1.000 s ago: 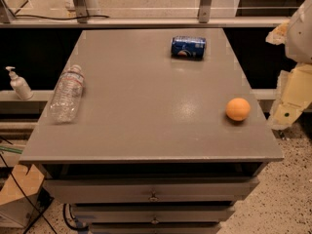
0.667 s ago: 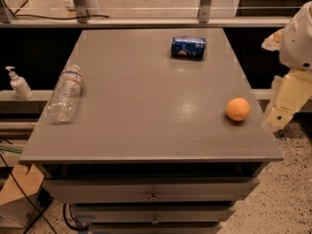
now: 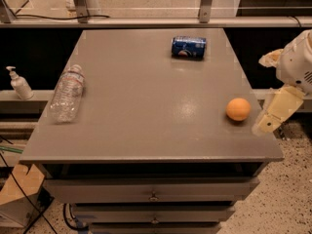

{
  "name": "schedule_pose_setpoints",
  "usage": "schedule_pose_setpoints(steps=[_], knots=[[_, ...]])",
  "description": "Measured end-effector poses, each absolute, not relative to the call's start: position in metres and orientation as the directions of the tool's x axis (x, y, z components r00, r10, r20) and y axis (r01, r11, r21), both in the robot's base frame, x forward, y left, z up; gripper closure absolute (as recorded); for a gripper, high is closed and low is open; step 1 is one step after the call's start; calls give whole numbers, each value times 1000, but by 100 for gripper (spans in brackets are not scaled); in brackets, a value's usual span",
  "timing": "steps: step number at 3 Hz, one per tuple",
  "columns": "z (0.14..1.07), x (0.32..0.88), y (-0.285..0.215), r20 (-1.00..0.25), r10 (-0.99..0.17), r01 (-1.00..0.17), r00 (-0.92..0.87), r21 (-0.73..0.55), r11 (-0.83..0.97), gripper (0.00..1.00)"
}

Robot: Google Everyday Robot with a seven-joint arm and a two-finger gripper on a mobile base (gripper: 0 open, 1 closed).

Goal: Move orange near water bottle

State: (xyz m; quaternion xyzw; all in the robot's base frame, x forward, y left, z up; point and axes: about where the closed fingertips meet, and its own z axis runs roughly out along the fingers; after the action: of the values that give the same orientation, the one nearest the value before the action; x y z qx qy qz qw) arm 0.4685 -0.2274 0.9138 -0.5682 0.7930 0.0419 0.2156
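The orange (image 3: 238, 109) sits on the grey tabletop (image 3: 146, 96) near its right edge. The water bottle (image 3: 67, 92) lies on its side at the table's left edge, white cap pointing away, far from the orange. My gripper (image 3: 268, 123) hangs off the table's right edge, just right of the orange and apart from it, with a cream-coloured finger pointing down and left. It holds nothing that I can see.
A blue soda can (image 3: 188, 47) lies on its side at the back of the table. A small white pump dispenser bottle (image 3: 18, 83) stands on a ledge left of the table. Drawers (image 3: 153, 191) sit below the tabletop.
My arm and gripper have shifted a little to the left, closer to the orange. The orange, bottle and can have not moved.
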Motion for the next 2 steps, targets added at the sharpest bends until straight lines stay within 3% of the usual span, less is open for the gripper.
schedule_pose_setpoints(steps=[2], knots=[[871,489,-219,-494,-825,-928,-276,-87,363,0]])
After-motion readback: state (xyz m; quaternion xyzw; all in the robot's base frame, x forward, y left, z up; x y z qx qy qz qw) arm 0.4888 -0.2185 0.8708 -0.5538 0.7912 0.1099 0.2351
